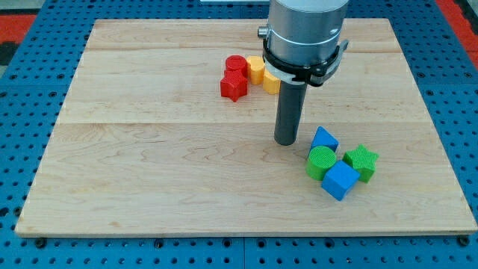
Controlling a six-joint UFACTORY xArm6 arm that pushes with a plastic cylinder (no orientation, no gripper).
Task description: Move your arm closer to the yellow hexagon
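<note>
The yellow hexagon [255, 69] sits near the view's top centre, touching a red cylinder [236, 63] on its left and a second yellow block [270, 81] on its right, which the arm partly hides. A red block [234, 86] lies just below the red cylinder. My tip [285, 141] rests on the board below and to the right of the yellow hexagon, well apart from it. It stands just left of a blue triangular block [324, 139].
A cluster lies at the view's lower right: a green cylinder [322, 162], a blue cube [340, 180] and a green star-shaped block [362, 161]. The wooden board [149, 164] lies on a blue pegboard table [30, 90].
</note>
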